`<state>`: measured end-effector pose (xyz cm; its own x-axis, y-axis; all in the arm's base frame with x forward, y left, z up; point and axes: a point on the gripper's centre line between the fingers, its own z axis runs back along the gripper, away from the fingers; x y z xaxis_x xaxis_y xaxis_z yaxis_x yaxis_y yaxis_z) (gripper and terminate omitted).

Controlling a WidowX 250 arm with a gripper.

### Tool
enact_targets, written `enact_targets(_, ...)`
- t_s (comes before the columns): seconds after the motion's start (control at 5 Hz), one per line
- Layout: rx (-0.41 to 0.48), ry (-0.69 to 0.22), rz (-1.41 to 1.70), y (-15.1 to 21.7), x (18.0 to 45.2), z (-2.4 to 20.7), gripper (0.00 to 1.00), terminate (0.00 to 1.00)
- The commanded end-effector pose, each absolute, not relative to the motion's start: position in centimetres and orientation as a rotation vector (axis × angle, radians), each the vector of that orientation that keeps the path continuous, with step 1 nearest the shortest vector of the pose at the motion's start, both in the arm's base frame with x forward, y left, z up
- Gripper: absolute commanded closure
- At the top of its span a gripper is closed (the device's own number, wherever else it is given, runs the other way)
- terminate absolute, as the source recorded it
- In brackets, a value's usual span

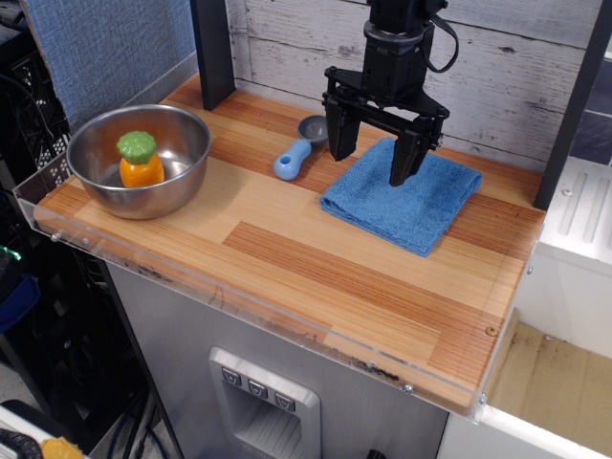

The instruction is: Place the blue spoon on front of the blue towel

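**Arm appearance, single view**

The arm (pixel 397 38) is showing black throughout, a matte finish with no visible markings. The wrist section is reading as a stacked cylinder, with a slightly greyer ring banding it near the top. A black cable (pixel 448 43) is looping out along its right side. Below, a wide angular crossbar is spreading into the gripper (pixel 373 153), whose two fingers (pixel 341 134) are appearing thick, blocky and tapering toward blunt tips. Screws are too small to make out at this resolution.

Whitewashed plank wall (pixel 497 57), wooden tabletop (pixel 316 277), grey cabinet (pixel 191 373) below, blue fabric panel (pixel 105 48) left.
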<state>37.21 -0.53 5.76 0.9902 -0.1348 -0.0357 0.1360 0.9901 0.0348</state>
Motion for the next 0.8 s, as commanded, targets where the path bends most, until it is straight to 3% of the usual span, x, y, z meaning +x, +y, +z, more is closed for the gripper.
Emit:
enact_targets(0.0,0.037,0.033,-0.136,-0.5,37.2,5.8,0.0,0.0)
enact_targets(0.2,0.005,0.006,-0.042,1.5,37.2,5.1,0.0,0.0)
enact_targets(0.6,0.048,-0.044,0.077,6.1,37.1,5.9,0.0,0.0)
